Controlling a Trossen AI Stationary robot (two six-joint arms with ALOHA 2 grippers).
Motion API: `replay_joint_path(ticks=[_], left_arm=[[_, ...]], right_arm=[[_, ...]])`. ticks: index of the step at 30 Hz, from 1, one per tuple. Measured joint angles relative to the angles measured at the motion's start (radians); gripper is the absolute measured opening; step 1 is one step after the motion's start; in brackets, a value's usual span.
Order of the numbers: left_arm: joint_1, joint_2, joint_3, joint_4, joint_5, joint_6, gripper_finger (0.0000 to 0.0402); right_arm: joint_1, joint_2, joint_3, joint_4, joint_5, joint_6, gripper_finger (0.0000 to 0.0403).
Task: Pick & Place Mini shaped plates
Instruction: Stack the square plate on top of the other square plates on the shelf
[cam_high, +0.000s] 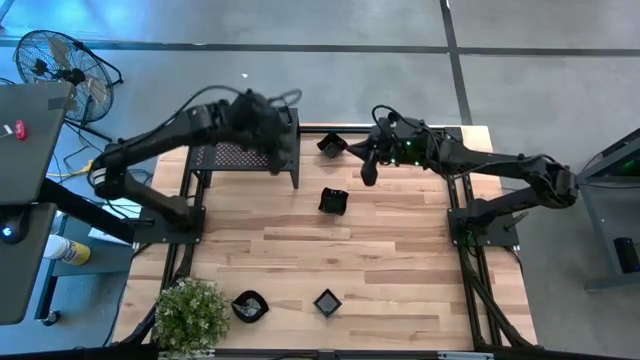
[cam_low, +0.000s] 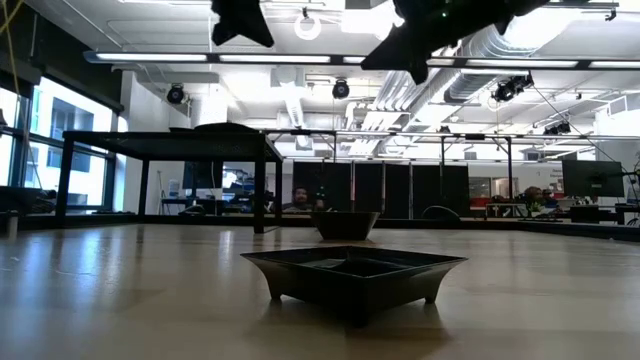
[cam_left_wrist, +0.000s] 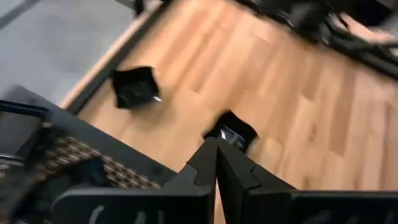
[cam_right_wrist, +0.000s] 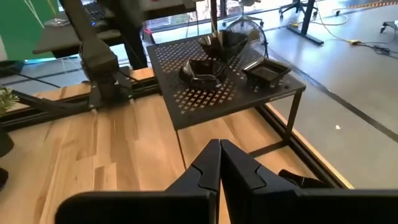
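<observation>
- On the wooden table (cam_high: 400, 250), four small black plates lie loose: one at the far edge (cam_high: 331, 145), one mid-table (cam_high: 333, 201), two at the near edge (cam_high: 250, 305) (cam_high: 327, 301); three more sit on the black perforated shelf (cam_right_wrist: 217, 87)
- Left gripper (cam_left_wrist: 216, 163) hangs above the shelf's edge, fingers pressed together, holding nothing
- Right gripper (cam_right_wrist: 220, 163) hovers near the far plate, likewise closed and empty
- A potted plant (cam_high: 190, 315) stands at the near left corner
</observation>
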Motion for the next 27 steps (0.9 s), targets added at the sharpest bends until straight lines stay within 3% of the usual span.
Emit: replay_joint_path(ticks=[6, 13, 20, 27], left_arm=[[-0.157, -0.105, -0.144, -0.004, 0.029, -0.016, 0.0001], [-0.298, -0.204, -0.332, -0.001, 0.033, -0.209, 0.0], [-0.441, -0.278, -0.488, 0.098, -0.055, -0.368, 0.0], [-0.526, -0.347, -0.606, 0.183, -0.131, -0.49, 0.0]], right_arm=[[-0.001, -0.003, -0.016, 0.004, -0.003, -0.006, 0.0001], [-0.005, -0.003, -0.016, -0.009, -0.021, 0.015, 0.0001], [-0.045, 0.032, -0.03, -0.2, -0.078, 0.197, 0.001], [-0.058, 0.14, -0.08, -0.216, -0.12, 0.3, 0.0056]])
